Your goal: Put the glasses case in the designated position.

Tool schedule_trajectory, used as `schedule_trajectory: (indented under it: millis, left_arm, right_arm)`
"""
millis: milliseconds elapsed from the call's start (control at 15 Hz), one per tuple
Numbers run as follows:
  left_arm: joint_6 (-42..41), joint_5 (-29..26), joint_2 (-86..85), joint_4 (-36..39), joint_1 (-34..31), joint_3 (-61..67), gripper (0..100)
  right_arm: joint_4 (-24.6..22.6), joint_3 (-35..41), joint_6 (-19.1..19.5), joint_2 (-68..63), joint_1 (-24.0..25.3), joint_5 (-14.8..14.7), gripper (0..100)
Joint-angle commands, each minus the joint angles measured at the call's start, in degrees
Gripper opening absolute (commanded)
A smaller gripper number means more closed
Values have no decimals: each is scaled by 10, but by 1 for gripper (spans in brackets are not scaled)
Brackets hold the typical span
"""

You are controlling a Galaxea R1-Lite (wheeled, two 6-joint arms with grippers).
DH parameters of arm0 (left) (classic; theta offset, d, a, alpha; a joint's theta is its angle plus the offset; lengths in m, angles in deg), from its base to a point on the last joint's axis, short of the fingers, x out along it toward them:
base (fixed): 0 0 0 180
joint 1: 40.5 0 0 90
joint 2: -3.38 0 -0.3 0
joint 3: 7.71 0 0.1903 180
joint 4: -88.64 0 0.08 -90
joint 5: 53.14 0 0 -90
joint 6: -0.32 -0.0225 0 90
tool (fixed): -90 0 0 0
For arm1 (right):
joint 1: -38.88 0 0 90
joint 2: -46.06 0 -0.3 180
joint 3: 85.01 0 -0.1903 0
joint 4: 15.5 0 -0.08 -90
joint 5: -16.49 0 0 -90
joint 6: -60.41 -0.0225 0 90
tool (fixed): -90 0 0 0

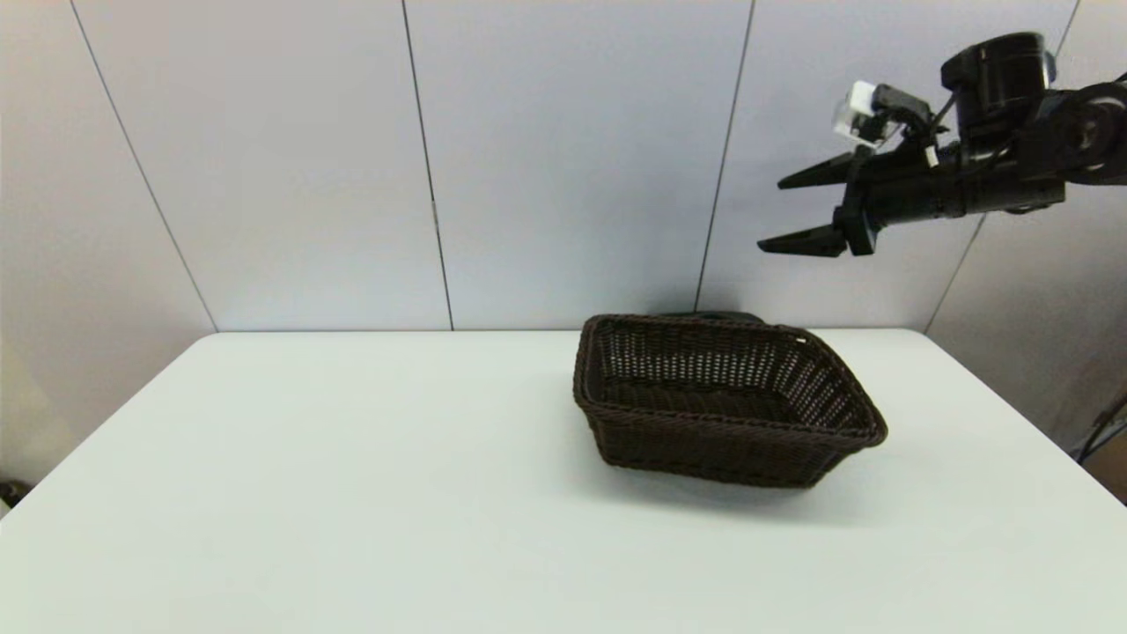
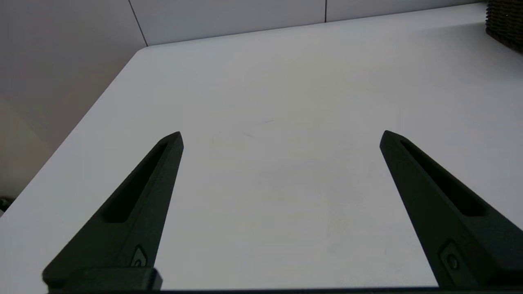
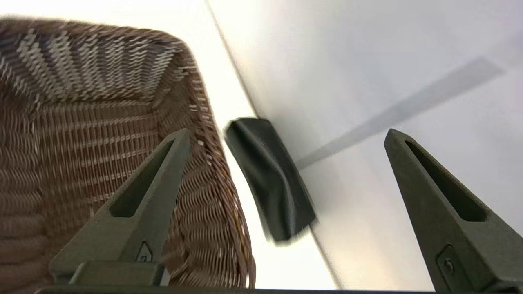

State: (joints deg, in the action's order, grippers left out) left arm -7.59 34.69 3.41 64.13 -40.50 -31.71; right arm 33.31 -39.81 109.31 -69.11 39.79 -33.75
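Observation:
The glasses case (image 3: 269, 183), a soft black pouch, lies on the table between the basket's far wall and the back wall panel; in the head view only its dark top edge (image 1: 709, 315) shows above the basket rim. My right gripper (image 1: 788, 216) is raised high above the table's back right, open and empty, well above the case. In the right wrist view its fingers (image 3: 147, 204) spread wide, with the case between them far below. My left gripper (image 2: 282, 136) hangs open over bare table at the left, holding nothing.
A dark brown woven basket (image 1: 867, 423) stands right of the table's middle, empty inside; its corner (image 2: 504, 20) shows in the left wrist view. The white table (image 1: 352, 484) stretches to the left and front. Grey wall panels rise right behind the table's back edge.

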Motion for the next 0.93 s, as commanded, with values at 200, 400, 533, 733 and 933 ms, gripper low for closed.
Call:
schedule_trajectory:
  millis: [200, 400, 533, 733, 933]
  left_arm:
    - [-1, 0, 1, 0, 0, -1, 100]
    - [0, 0, 1, 0, 0, -1, 100]
    - [0, 0, 1, 0, 0, 0, 100]
    - [0, 0, 1, 0, 0, -1, 100]
    - [0, 1, 1, 0, 0, 0, 100]
  right_arm:
    - [-2, 91, -194, 149, -60, -167, 100]
    - [-3, 157, -284, 228, -67, -282, 100]
    - [-4, 228, -320, 294, -61, -366, 100]
    - [-10, 339, -323, 398, -52, -421, 100]
    - [-11, 436, -324, 502, -22, -419, 100]
